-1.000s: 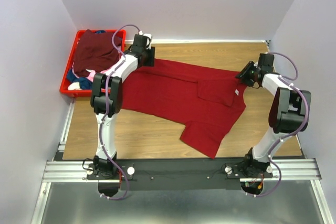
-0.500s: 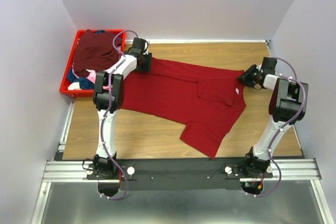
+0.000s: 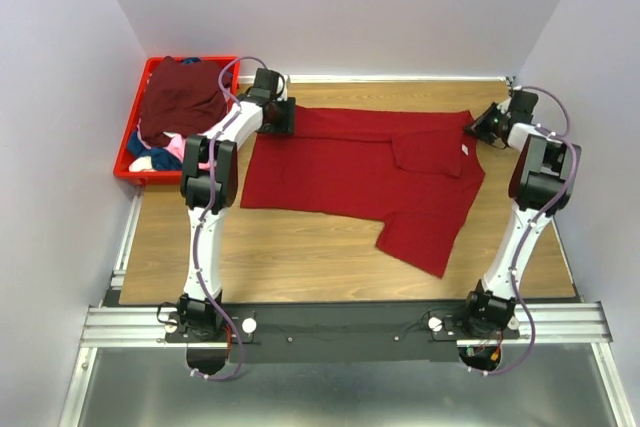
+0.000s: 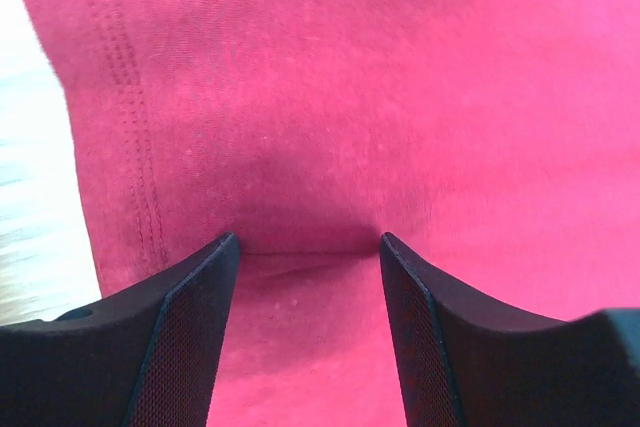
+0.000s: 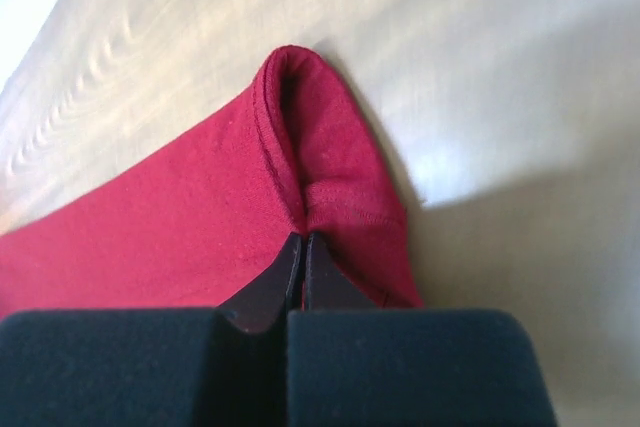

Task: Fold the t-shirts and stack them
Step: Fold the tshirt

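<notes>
A bright red t-shirt [image 3: 360,167] lies spread across the wooden table, its lower part reaching toward the near right. My left gripper [image 3: 280,117] is at its far left corner. In the left wrist view this gripper [image 4: 305,242] stands open, its fingertips pressed down on the red cloth [image 4: 350,97], which creases between them. My right gripper [image 3: 487,127] is at the shirt's far right corner, and in the right wrist view it [image 5: 303,237] is shut on a folded hem of the shirt [image 5: 180,207]. A dark maroon t-shirt [image 3: 185,97] lies in the crate on top of pink [image 3: 180,144] and blue [image 3: 150,160] cloth.
A red plastic crate [image 3: 120,152] stands at the table's far left corner against the wall. Walls close in the table on the left, back and right. Bare wood [image 3: 280,247] shows in front of the shirt, and the arm bases stand on the rail at the near edge.
The right gripper has shut on the shirt's corner and pulled it toward the far right. The shirt has slid right and stretched flatter. The left gripper has hardly moved.
</notes>
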You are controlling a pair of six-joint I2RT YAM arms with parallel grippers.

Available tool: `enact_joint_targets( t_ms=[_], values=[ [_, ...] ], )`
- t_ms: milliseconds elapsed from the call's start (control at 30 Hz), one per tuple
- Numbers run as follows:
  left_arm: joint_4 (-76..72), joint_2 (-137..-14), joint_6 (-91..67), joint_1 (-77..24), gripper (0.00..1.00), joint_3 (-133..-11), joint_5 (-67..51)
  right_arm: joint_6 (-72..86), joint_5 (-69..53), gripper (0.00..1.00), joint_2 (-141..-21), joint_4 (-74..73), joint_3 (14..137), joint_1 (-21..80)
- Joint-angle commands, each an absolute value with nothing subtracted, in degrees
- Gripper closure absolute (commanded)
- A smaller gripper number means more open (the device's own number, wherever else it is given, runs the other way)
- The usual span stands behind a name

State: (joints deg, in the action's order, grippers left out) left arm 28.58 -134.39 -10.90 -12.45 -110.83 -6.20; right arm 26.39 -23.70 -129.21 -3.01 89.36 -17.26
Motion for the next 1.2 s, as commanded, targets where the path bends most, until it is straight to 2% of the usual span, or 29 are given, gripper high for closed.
enact_joint_targets(
  t_ms=[0,100,167,200,233,300,433,533,700,833,867,900,967,1167],
  values=[
    [29.1,-135.5,-14.4,-12.2,0.32,-111.0,-14.1,21.5,-24.1,0.99,-139.7,-9.0,101.1,-18.7],
    [26.9,-133.7,-15.3,-12.2,0.3,-109.6,-16.9,20.7,-25.3,0.99,-143.6,-11.8,110.0,-18.6],
    [25.9,-131.1,-15.6,-12.2,0.29,-107.8,-16.4,20.2,-26.0,0.93,-146.5,-12.5,113.7,-18.7],
    [24.9,-129.9,-15.8,-12.1,0.28,-107.1,-16.3,20.0,-26.4,0.88,-147.0,-13.4,115.2,-18.7],
    [24.5,-127.3,-16.3,-12.2,0.28,-106.4,-16.0,19.5,-26.5,0.77,-147.6,-14.0,118.2,-18.7],
    [23.3,-122.3,-16.6,-12.2,0.27,-103.8,-13.6,19.0,-26.8,0.62,-146.7,-15.5,120.0,-18.7],
    [20.5,-111.4,-16.3,-12.2,0.27,-95.7,-8.5,17.7,-24.4,0.51,-138.8,-16.2,116.7,-18.6],
    [19.4,-101.8,-15.3,-12.7,0.26,-86.8,-6.4,18.4,-18.2,0.47,-128.7,-16.8,111.8,-18.6],
    [19.2,-87.0,-12.8,-17.0,0.26,-67.5,3.0,21.2,-9.4,0.47,-111.7,-18.0,93.9,-18.2],
    [20.9,-76.3,-13.0,-18.3,0.22,-56.4,0.6,20.0,-7.1,0.47,-99.6,-19.9,81.1,-15.5],
    [21.5,-75.2,-13.2,-19.0,0.21,-54.7,0.4,20.0,-6.2,0.47,-97.1,-20.4,78.9,-14.7],
    [22.1,-74.4,-14.2,-20.5,0.15,-52.6,1.2,19.8,-5.0,0.47,-93.6,-21.2,76.8,-13.3],
    [24.9,-74.4,-15.6,-24.8,0.14,-54.4,5.9,19.9,-4.1,0.47,-89.8,-22.1,70.7,-11.8],
    [26.3,-80.8,-16.9,-25.1,0.08,-56.2,11.2,20.0,-0.7,0.47,-79.8,-23.1,57.8,-2.9]
  ],
)
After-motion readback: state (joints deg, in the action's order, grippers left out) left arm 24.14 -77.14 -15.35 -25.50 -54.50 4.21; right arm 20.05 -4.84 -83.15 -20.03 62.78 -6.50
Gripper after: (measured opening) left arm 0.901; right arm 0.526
